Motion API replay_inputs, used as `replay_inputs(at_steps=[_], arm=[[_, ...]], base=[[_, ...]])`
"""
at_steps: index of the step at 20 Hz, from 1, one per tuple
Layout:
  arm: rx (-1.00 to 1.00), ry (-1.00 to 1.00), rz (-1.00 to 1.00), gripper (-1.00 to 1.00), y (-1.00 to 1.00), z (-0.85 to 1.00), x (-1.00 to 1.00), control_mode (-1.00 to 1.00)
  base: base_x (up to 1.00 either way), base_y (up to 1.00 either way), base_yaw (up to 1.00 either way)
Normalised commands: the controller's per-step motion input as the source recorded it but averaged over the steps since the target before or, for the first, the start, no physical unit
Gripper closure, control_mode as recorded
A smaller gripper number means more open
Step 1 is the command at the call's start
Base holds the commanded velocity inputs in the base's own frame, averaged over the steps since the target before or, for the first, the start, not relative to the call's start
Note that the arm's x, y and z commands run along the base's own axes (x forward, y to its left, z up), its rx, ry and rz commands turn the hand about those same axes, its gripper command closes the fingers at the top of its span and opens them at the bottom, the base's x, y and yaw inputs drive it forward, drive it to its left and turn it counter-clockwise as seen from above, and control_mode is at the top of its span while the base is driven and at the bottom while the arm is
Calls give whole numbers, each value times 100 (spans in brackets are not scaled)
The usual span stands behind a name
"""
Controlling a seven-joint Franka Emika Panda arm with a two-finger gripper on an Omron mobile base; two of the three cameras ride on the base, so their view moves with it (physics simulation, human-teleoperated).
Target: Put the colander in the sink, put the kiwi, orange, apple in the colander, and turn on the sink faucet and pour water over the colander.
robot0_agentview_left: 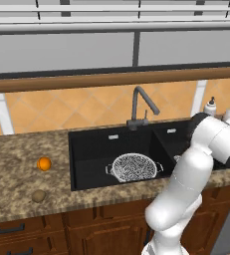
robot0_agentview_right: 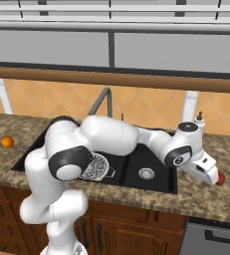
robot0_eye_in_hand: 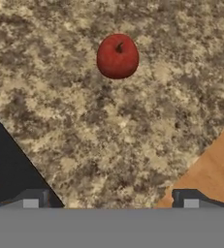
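While the claw (robot0_eye_in_hand: 111, 198) hung wide open, the apple (robot0_eye_in_hand: 117, 56) sat at its twelve o'clock on bare worktop (robot0_eye_in_hand: 133, 135), sink (robot0_eye_in_hand: 7, 164) edge at eight o'clock.

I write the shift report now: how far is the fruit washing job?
Done: colander sits in the sink. In hand: open gripper above the apple on the counter. Left: apple, orange, kiwi, then faucet.

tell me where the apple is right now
The apple sits on the granite counter right of the sink, just ahead of the open end effector.
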Motion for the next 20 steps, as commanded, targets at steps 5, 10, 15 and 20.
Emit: replay_inputs(at_steps=[5,10,15,20], arm=[[9,0,-3,-100,-55,-22,35,-100],[1,-4,0,-100,-39,-9,24,-100],[7,1,-4,-100,-37,32,17,-100],[11,13,-3,-100,-29,49,16,-100]], base=[[0,0,0],[0,0,0],[0,0,0],[0,0,0]])
